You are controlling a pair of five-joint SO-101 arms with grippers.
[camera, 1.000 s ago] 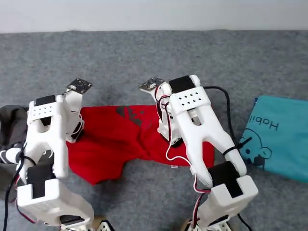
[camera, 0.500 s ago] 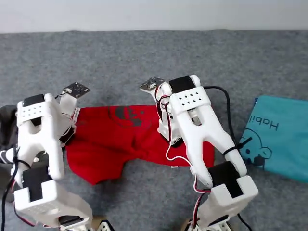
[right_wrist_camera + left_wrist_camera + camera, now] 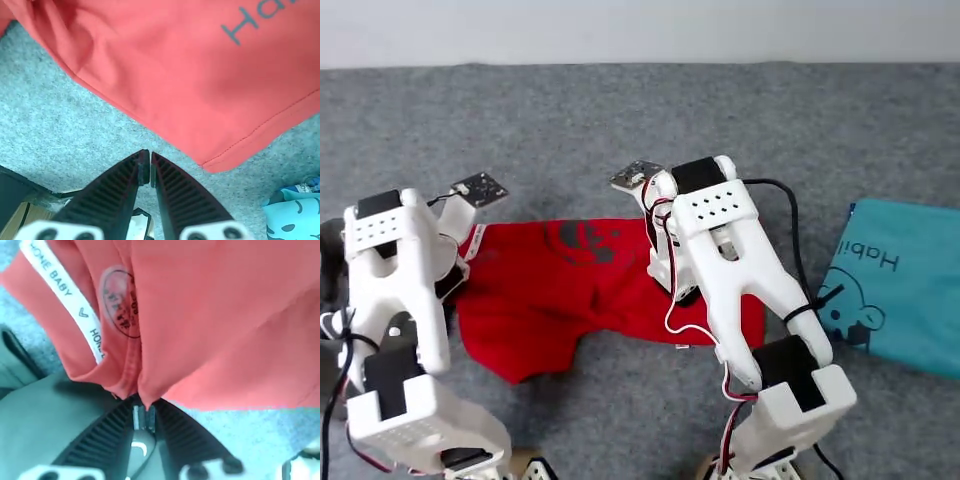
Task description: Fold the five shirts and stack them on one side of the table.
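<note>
A red shirt (image 3: 570, 285) lies crumpled on the grey carpet between the two arms. My left gripper (image 3: 460, 262) is at the shirt's left edge. In the left wrist view it (image 3: 145, 412) is shut on a fold of the red shirt (image 3: 225, 315) beside the neck label (image 3: 70, 305). My right gripper (image 3: 683, 293) stands over the shirt's right part. Its own view has it (image 3: 146, 167) shut with nothing in it, just above bare carpet next to the red shirt's hem (image 3: 200, 75). A folded teal shirt (image 3: 900, 290) lies at the right.
A dark grey garment (image 3: 335, 260) lies at the table's left edge behind my left arm. Bare carpet (image 3: 620, 130) stretches across the back of the table. A corner of the teal shirt (image 3: 295, 215) lies close to my right gripper.
My left arm has moved to the left, pulling the red shirt's neck edge with it and spreading out its printed front. The right arm has stayed still.
</note>
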